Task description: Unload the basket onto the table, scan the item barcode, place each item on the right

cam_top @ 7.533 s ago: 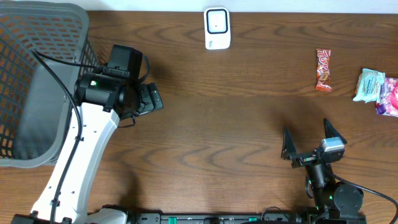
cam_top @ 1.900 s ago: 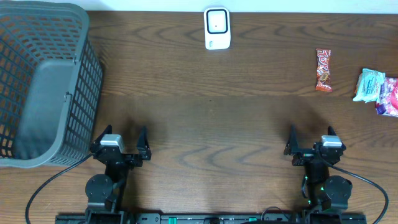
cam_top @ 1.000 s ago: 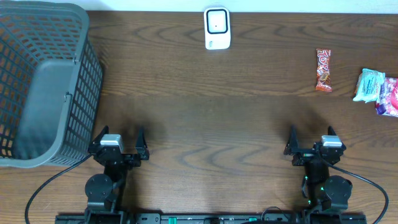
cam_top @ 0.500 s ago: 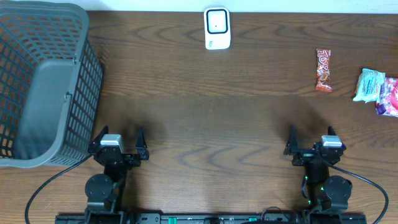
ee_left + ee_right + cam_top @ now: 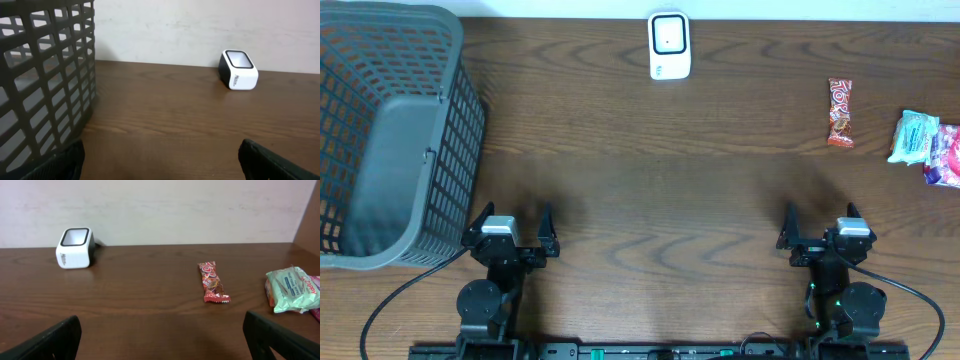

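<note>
Candy bar [image 5: 840, 112] lies flat on the desk [image 5: 650, 190], well to the right of the scanner [image 5: 669, 45] and a little nearer the robot. A green packet [image 5: 916, 136] and a pink packet [image 5: 945, 155] lie farther right of the scanner again, touching each other. None of the three is held. The left arm [image 5: 485, 295], stretched out seconds ago far left of the scanner beside the basket [image 5: 460, 150], now sits folded at the near edge across the desk from the scanner, matching the right arm [image 5: 845, 305]. Over the last two seconds neither arm stirs and no item shifts. Both left jaws and right jaws stand spread wide with nothing between them, as each wrist view confirms. The basket, left of the scanner, shows no item inside from above. On this evidence no scan is under way. The arms look parked between items or at rest, and any further scan would seem to start with the right arm reaching for the candy bar.
</note>
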